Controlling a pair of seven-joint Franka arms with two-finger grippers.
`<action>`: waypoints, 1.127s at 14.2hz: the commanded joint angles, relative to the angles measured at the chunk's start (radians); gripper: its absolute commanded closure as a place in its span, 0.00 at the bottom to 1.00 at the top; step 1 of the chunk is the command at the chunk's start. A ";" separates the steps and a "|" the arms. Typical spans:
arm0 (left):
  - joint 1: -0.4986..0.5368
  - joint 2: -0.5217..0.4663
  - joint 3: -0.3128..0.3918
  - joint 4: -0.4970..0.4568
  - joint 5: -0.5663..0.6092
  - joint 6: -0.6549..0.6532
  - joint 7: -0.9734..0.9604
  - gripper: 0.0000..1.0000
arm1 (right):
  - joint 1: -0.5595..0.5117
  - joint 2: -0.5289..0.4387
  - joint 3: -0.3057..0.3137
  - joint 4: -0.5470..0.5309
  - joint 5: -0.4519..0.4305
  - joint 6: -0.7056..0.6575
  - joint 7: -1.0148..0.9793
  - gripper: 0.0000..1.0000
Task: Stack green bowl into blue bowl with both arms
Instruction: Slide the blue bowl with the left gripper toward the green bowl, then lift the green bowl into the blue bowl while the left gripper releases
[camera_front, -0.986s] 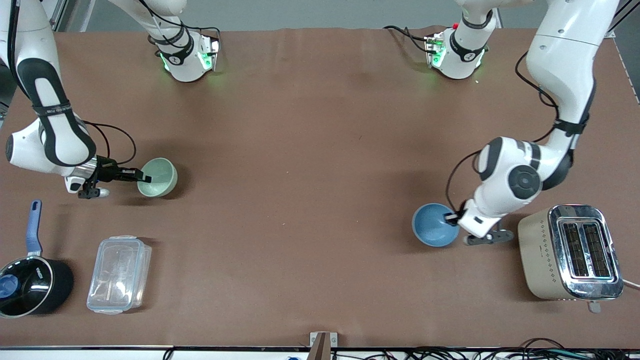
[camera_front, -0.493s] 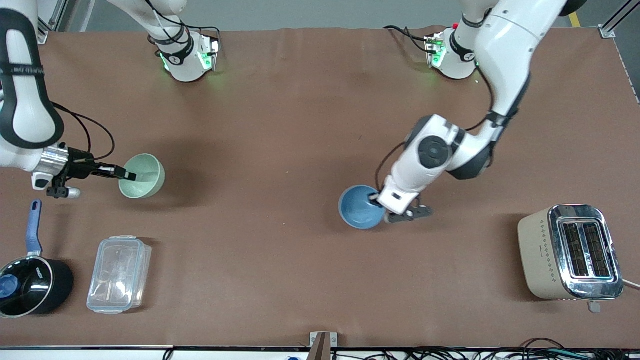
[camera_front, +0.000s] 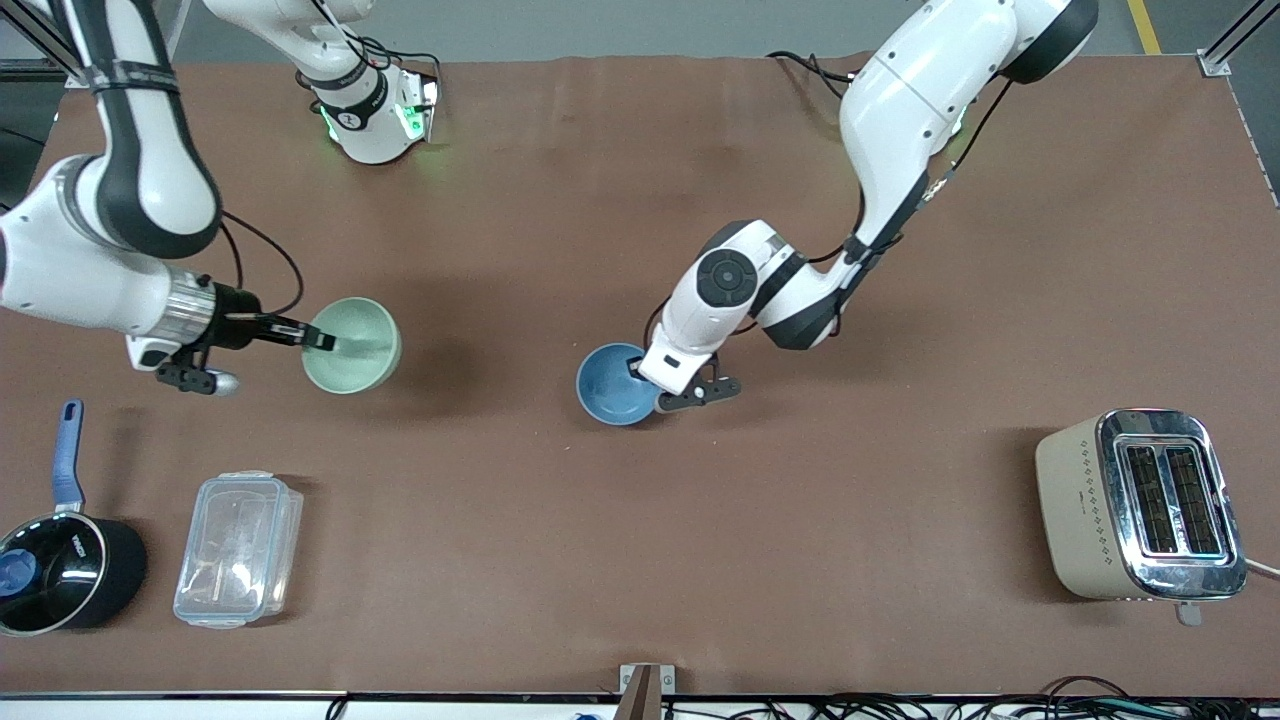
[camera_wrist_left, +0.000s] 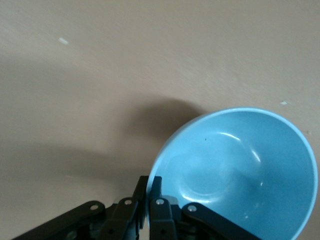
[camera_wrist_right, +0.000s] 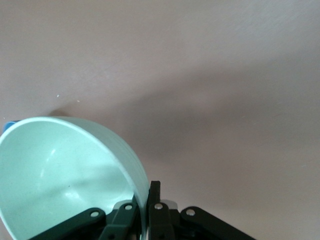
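Note:
My left gripper (camera_front: 640, 375) is shut on the rim of the blue bowl (camera_front: 615, 385) and holds it over the middle of the table. In the left wrist view the blue bowl (camera_wrist_left: 240, 170) is pinched at its rim between the closed fingers of the left gripper (camera_wrist_left: 149, 185). My right gripper (camera_front: 322, 341) is shut on the rim of the pale green bowl (camera_front: 355, 345), held above the table toward the right arm's end. In the right wrist view the green bowl (camera_wrist_right: 65, 170) has its rim clamped by the right gripper (camera_wrist_right: 147, 192).
A black saucepan with a blue handle (camera_front: 55, 555) and a clear plastic lidded box (camera_front: 238, 548) lie near the front edge at the right arm's end. A beige toaster (camera_front: 1140, 505) stands at the left arm's end. The table (camera_front: 640, 550) is brown.
The left arm has carried the blue bowl from beside the toaster toward the table's middle. The right arm drew the green bowl slightly away, then moved it toward the middle.

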 joint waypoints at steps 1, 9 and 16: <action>-0.020 0.031 0.009 0.032 0.023 0.020 -0.031 0.97 | 0.091 -0.007 -0.006 0.029 -0.031 0.034 0.162 0.97; 0.061 -0.133 0.075 0.068 0.032 -0.139 -0.018 0.00 | 0.370 0.144 -0.008 0.167 -0.031 0.172 0.546 0.99; 0.306 -0.372 0.074 0.123 0.032 -0.532 0.349 0.00 | 0.530 0.305 -0.008 0.184 -0.031 0.419 0.639 1.00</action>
